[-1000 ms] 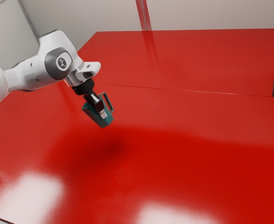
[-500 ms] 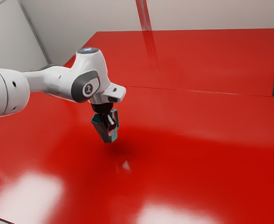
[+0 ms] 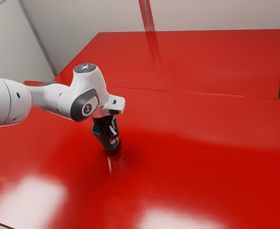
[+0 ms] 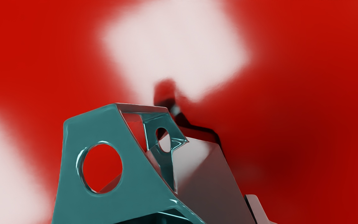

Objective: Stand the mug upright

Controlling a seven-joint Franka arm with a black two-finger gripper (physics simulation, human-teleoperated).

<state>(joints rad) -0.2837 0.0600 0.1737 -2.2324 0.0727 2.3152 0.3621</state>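
Glossy red worktop (image 3: 192,167) is lying beneath the end effector (image 3: 113,139), which is clasping the mug (image 3: 101,138) between its fingers. Its long axis is leaning, base down and rim toward the exterior view's left; whether the base is touching, I cannot tell, so standing it true likely means correcting that lean before release.

Mug (image 4: 135,186) — teal; table (image 3: 202,124) — red.
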